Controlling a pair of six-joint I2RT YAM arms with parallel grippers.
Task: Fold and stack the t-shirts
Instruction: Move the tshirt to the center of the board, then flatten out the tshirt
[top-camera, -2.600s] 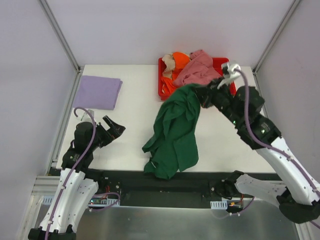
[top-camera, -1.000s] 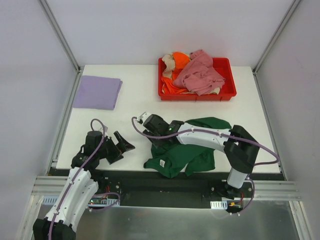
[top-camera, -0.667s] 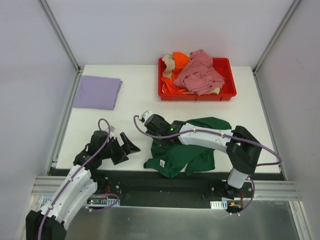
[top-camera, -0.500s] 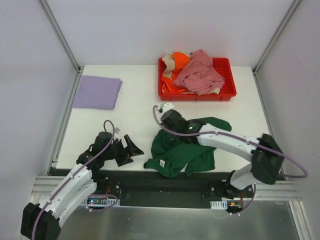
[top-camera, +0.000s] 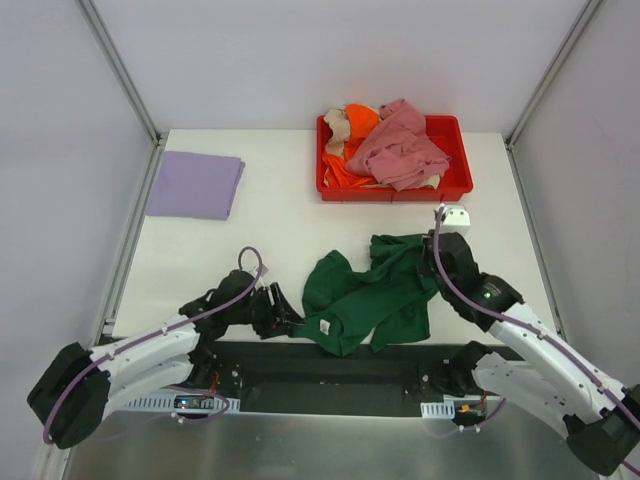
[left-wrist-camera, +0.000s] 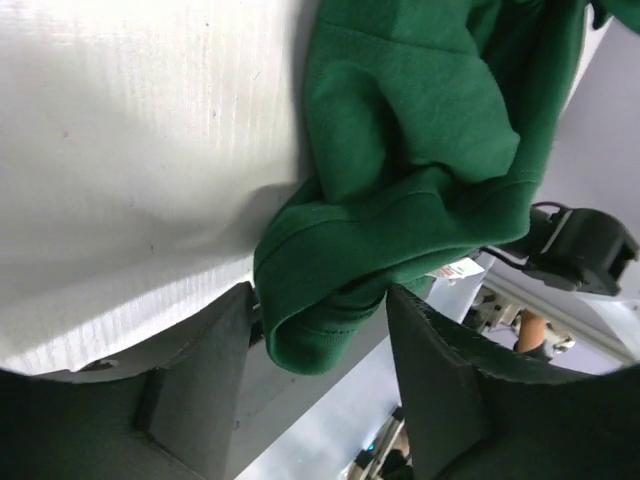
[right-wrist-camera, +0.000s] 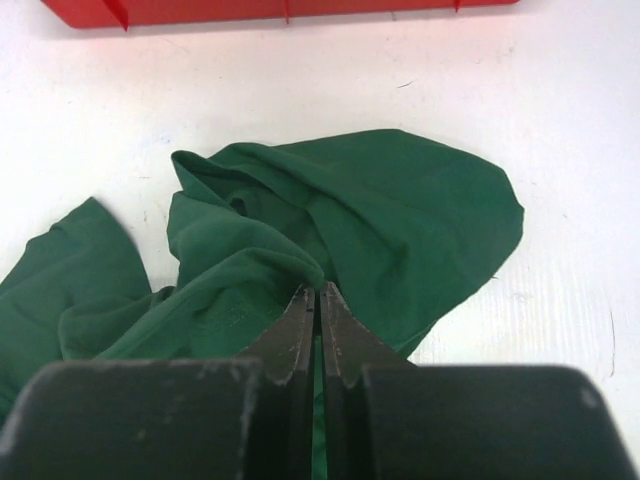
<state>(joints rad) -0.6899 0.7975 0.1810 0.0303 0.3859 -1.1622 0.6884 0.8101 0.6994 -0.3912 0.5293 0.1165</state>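
A dark green t-shirt (top-camera: 365, 298) lies crumpled near the table's front edge. My right gripper (top-camera: 430, 272) is at its right side, shut on a raised fold of the green cloth (right-wrist-camera: 250, 270); the right gripper (right-wrist-camera: 318, 292) shows a thin strip of green between its fingers. My left gripper (top-camera: 284, 316) is at the shirt's near left corner. In the left wrist view the left gripper (left-wrist-camera: 318, 305) stands open, its fingers (left-wrist-camera: 200, 370) on either side of the green hem (left-wrist-camera: 330, 320), which overhangs the table edge. A folded lavender t-shirt (top-camera: 195, 184) lies at the far left.
A red tray (top-camera: 392, 194) at the back holds pink (top-camera: 400, 150), orange (top-camera: 357, 120) and beige (top-camera: 337, 126) t-shirts in a heap. White table (top-camera: 270, 235) lies between the lavender shirt and the green one. Metal frame posts stand at the back corners.
My right gripper lowered the green shirt onto the table. The left arm slid right to the shirt's corner and its jaws have narrowed.
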